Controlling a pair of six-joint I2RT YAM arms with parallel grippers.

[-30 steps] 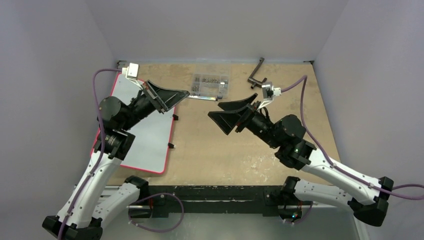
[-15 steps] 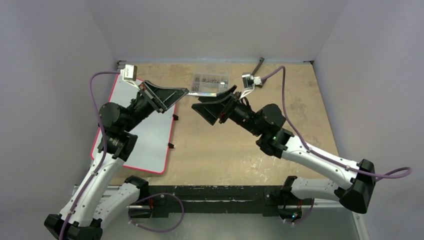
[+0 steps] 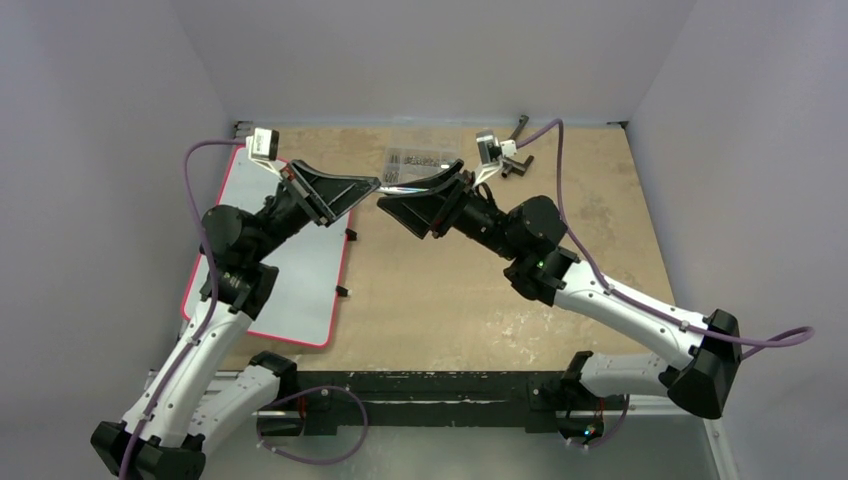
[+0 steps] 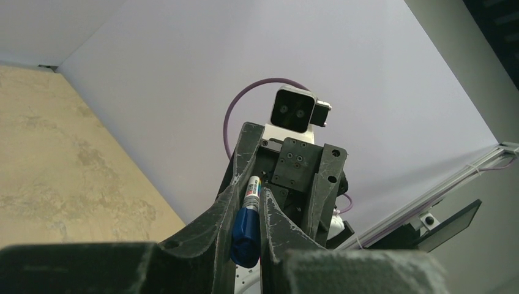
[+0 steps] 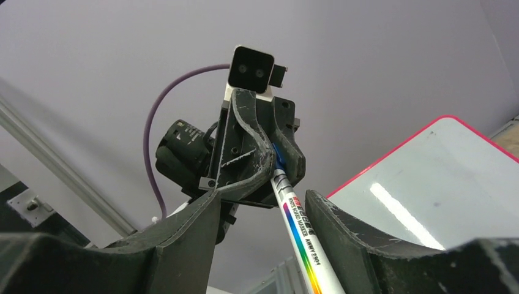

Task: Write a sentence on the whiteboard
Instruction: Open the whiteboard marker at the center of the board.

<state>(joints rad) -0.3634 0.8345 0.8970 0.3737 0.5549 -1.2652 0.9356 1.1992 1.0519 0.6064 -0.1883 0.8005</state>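
Whiteboard (image 3: 300,275), blank, stiff; marker (image 5: 300,236), light, slick, clamped endwise by left hand (image 3: 370,186), right hand (image 5: 262,199) jaws parted around its middle.

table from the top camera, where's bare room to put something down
Bare wood: between the whiteboard and the right arm, and from that arm to the right wall. Crowded: far middle, where left claw and right claw meet around a marker by the clear box and black tool.

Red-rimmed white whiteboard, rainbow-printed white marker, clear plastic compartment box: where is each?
Whiteboard (image 3: 300,288): top view, bare white surface.
Marker (image 5: 302,236): right wrist view, printed barrel.
Compartment box (image 3: 415,160): top view, far half.
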